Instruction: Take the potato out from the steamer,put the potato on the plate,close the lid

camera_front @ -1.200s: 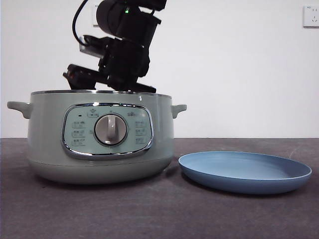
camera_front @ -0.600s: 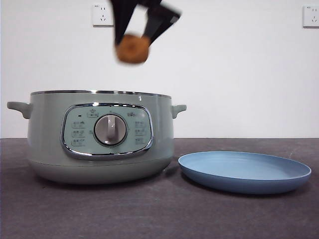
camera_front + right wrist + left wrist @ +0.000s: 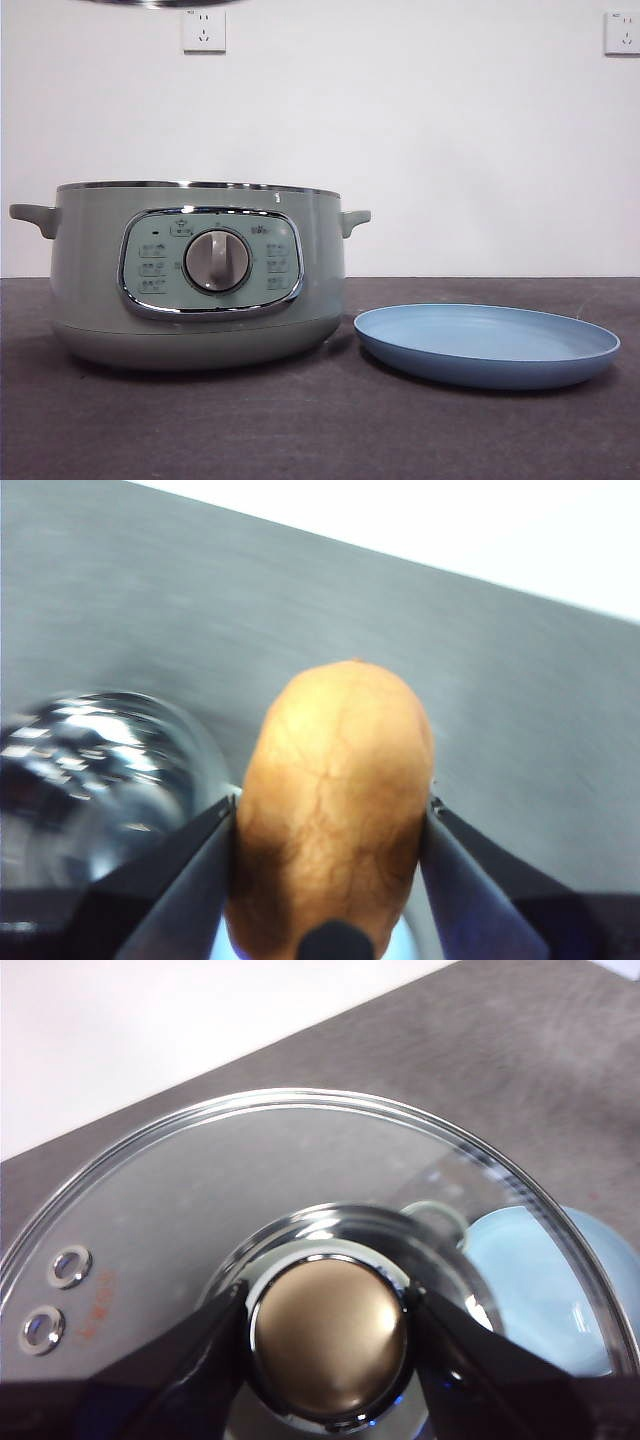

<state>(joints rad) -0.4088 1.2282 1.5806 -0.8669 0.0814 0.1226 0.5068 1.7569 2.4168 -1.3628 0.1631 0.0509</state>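
Note:
The pale green steamer (image 3: pixel 200 275) stands open on the left of the table in the front view. The blue plate (image 3: pixel 488 345) lies to its right. My left gripper (image 3: pixel 328 1335) is shut on the bronze-brown-topped knob of the glass lid (image 3: pixel 150 1220) and holds it high in the air; only the lid's steel rim (image 3: pixel 160 3) shows at the front view's top edge. My right gripper (image 3: pixel 330 825) is shut on the orange-brown potato (image 3: pixel 335 780), held in the air and out of the front view. Through the lid, the plate (image 3: pixel 520 1290) shows below.
Two wall sockets (image 3: pixel 203 30) sit high on the white wall behind. Dark grey table surface (image 3: pixel 320 430) stretches in front of the steamer and plate. The steamer's chrome inside (image 3: pixel 90 770) shows blurred to the left of the potato.
The right gripper has lifted the potato out of the steamer and risen out of the front view's top. The steamer and plate stay in place.

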